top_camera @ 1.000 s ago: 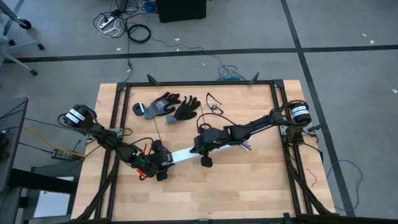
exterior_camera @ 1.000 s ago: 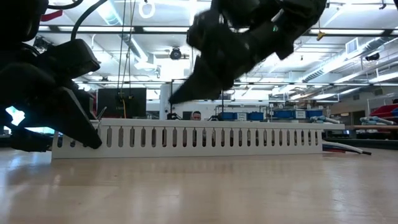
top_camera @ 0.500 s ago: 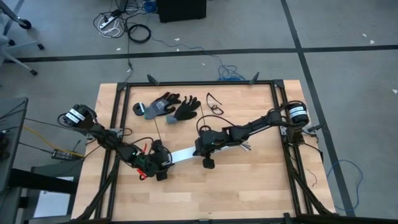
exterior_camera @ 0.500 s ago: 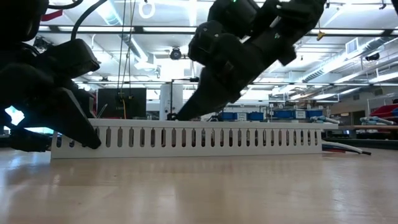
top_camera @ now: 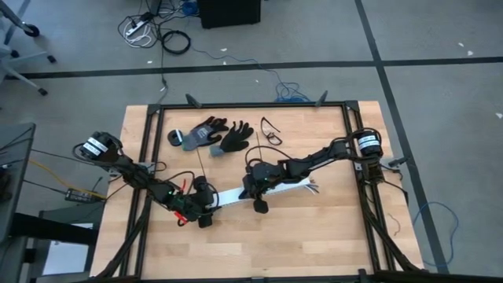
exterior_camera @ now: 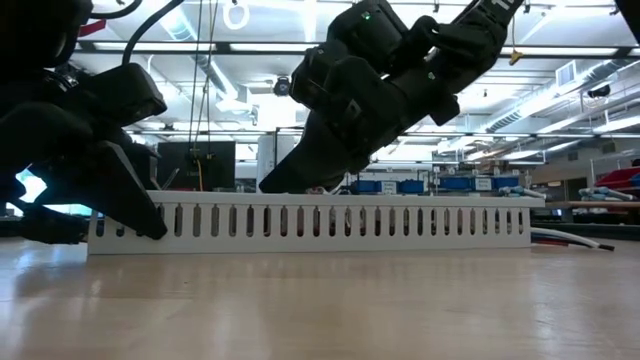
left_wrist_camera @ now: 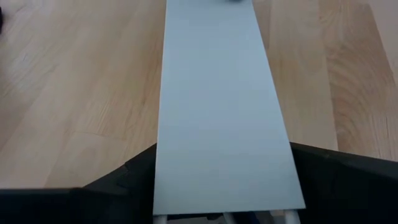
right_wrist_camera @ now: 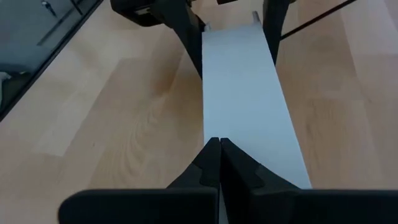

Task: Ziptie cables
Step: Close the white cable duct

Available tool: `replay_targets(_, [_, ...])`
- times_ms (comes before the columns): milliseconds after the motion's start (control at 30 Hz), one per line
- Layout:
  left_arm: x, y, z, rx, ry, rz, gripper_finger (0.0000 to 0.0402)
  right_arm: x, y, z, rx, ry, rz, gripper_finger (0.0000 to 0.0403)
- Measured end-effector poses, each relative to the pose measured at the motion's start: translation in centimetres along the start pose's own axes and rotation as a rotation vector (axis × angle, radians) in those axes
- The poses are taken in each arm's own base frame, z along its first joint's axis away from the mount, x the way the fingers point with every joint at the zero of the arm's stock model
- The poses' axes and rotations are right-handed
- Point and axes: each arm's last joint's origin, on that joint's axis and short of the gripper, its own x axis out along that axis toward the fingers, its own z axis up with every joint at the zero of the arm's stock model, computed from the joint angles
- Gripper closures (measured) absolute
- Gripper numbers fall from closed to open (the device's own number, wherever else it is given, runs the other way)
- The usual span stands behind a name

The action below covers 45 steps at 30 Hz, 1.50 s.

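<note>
A long white slotted duct (top_camera: 232, 196) (exterior_camera: 350, 220) with a flat lid (left_wrist_camera: 221, 106) lies on the table, near its middle. Thin cables (top_camera: 313, 186) (exterior_camera: 575, 240) stick out of its right end and rest on the wood; the rest of them is hidden inside. My left gripper (top_camera: 207, 202) (left_wrist_camera: 224, 186) is at the duct's left end. My right gripper (top_camera: 247, 191) (right_wrist_camera: 219, 146), shut, is over the lid a little right of the left one. My left gripper holds the duct's left end (left_wrist_camera: 186, 199) between its two fingers (left_wrist_camera: 134, 174), one on each long side. It slants down from the table's left, along the duct, which lies flat on the table. My right gripper presses its shut fingertips (right_wrist_camera: 211, 155) down on the lid's top (right_wrist_camera: 245, 124), slanting down from the right (exterior_camera: 270, 186).
Two dark gloves (top_camera: 216, 135) and a black roll (top_camera: 174, 138) lie toward the far edge, with a pair of black-framed glasses beside them. A black metal frame (top_camera: 350, 126) borders the table. Bare wood lies toward the near edge.
My right gripper has come down from just above the duct onto its lid. It has then slid a little along the lid toward my left gripper, fingers staying shut.
</note>
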Motion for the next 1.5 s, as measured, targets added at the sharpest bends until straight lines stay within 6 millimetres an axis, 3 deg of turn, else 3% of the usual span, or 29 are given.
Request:
replay_targets(200, [0.0, 0.0, 0.0, 0.007, 0.001, -0.001, 0.0159, -0.3, 0.0, 0.5, -0.030, -0.024, -0.048, 0.0402])
replay_targets(500, [0.1, -0.1, 0.2, -0.003, 0.002, -0.024, 0.0159, -4.7, 0.5, 1.6, -0.035, 0.150, -0.249, 0.0402])
replay_targets(767, [0.2, 0.0, 0.3, -0.006, 0.002, -0.022, 0.0159, -5.1, 0.9, 1.2, -0.006, 0.204, -0.251, 0.0403])
replay_targets(1033, [0.2, 0.0, 0.3, -0.007, 0.005, -0.027, 0.0159, -6.0, 1.9, 2.2, -0.028, 0.164, -0.228, 0.0403])
replay_targets(1267, [0.2, 0.0, 0.3, -0.005, 0.005, -0.028, 0.0159, -5.4, 1.8, 0.7, 0.008, 0.218, -0.175, 0.0402])
replay_targets(1500, [0.1, 0.1, 0.2, -0.002, 0.007, -0.027, 0.0159, -2.9, 0.4, -0.6, 0.033, 0.166, -0.094, 0.0402])
